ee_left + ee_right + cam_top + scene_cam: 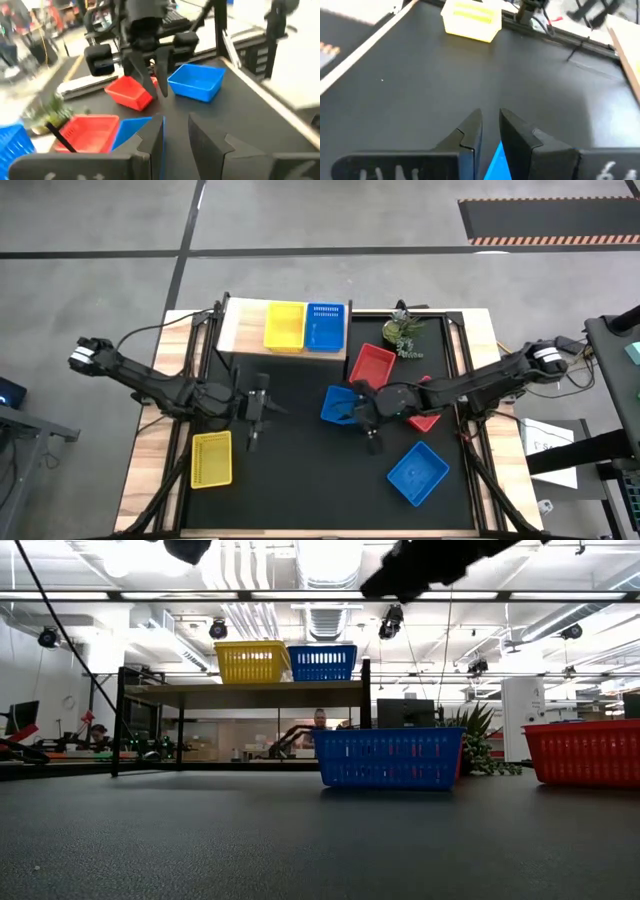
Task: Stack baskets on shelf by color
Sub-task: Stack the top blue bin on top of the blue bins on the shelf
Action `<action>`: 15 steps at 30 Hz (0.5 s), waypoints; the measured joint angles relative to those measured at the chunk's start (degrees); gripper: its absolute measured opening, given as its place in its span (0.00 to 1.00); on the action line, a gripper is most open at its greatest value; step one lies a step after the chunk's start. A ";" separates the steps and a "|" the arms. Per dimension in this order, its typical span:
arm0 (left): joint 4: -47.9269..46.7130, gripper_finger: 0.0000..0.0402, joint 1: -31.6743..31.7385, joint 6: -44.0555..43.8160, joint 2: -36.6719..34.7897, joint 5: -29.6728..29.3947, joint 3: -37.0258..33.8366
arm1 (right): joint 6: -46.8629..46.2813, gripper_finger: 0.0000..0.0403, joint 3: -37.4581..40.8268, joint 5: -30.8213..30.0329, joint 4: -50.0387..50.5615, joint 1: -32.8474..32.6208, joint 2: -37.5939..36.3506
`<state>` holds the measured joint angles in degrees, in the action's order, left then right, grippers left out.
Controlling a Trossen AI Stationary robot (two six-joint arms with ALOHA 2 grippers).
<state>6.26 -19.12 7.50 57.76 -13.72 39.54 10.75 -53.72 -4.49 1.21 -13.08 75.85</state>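
On the shelf (240,325) at the far side of the surface (300,470) sit two baskets side by side and touching: a yellow basket (284,326) and a blue basket (326,326), both empty as far as I can see. On the surface itself, a second yellow basket (211,458) lies near the front left, a red basket (372,365) sits beside a small potted plant (404,332), another red basket (424,420) is mostly hidden under the right arm, and a loose blue basket (417,472) rests front right, tilted askew. All look empty.

The right gripper (355,412) is mid-surface, its fingers (512,137) a narrow gap apart near a third blue basket, holding nothing. The left gripper (257,415) hovers over bare surface left of centre; its fingers (205,137) stand a narrow gap apart, gripping nothing.
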 joint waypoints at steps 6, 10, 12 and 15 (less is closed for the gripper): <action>4.39 0.19 -1.00 -20.67 2.39 -0.17 -3.72 | 10.05 0.14 -7.93 0.18 6.74 0.36 4.64; 3.07 0.19 -3.86 -35.23 6.03 -0.13 -5.08 | 14.18 0.14 -12.38 0.52 11.94 1.20 7.13; 2.50 0.19 -5.65 -42.40 7.78 -0.02 -5.30 | 14.67 0.14 -13.98 0.66 14.44 1.84 8.03; -0.93 0.19 -8.60 -54.65 9.80 0.00 -5.01 | 14.91 0.14 -15.50 2.17 17.56 2.80 8.79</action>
<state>5.33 -27.72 -47.15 67.56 -13.72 34.53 25.66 -69.21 -2.33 18.77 -10.28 84.65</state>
